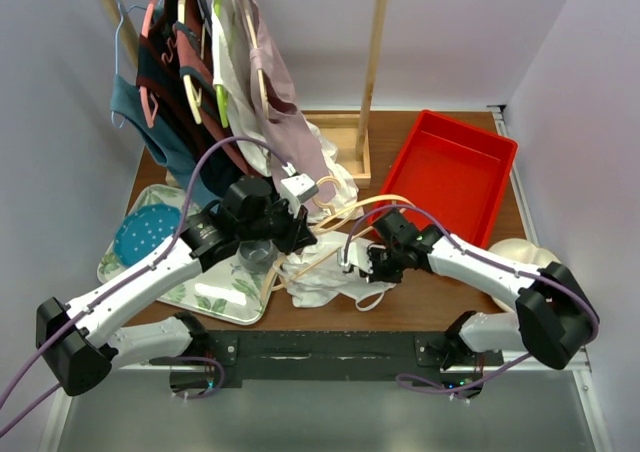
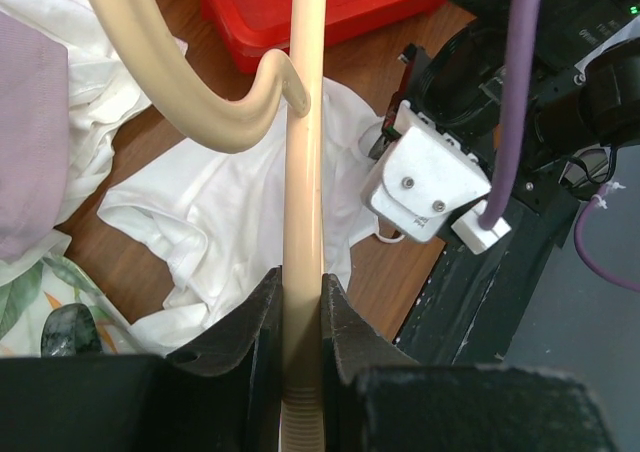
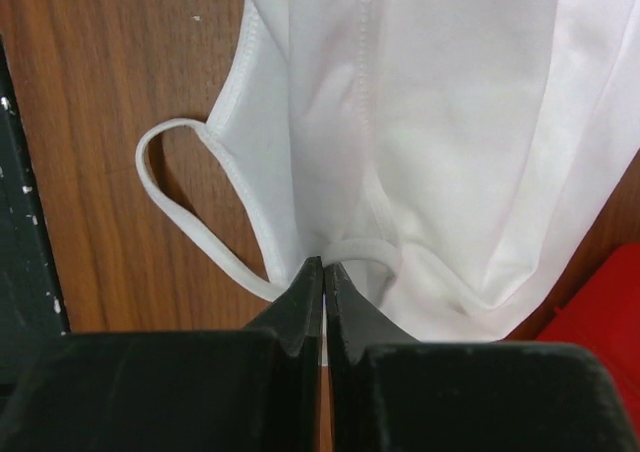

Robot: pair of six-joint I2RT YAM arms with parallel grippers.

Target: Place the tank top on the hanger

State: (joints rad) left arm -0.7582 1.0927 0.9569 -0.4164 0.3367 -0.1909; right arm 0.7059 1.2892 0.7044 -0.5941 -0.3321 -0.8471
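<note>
The white tank top point(image 1: 330, 272) lies crumpled on the wooden table between both arms. My left gripper point(image 1: 300, 234) is shut on the upper part of the cream hanger point(image 1: 362, 206). In the left wrist view the hanger point(image 2: 303, 172) runs up from between the jaws point(image 2: 301, 292), its hook curving left above the tank top point(image 2: 220, 212). My right gripper point(image 1: 372, 267) sits at the garment's right edge. In the right wrist view its jaws point(image 3: 325, 267) are pinched on the hem of the tank top point(image 3: 440, 122), beside a thin strap loop point(image 3: 190, 192).
A red bin point(image 1: 455, 172) stands at the back right. A floral tray point(image 1: 215, 297) with a blue plate point(image 1: 145, 234) lies on the left. A wooden rack hung with garments point(image 1: 230, 62) rises behind. A cream object point(image 1: 520, 257) sits by the right edge.
</note>
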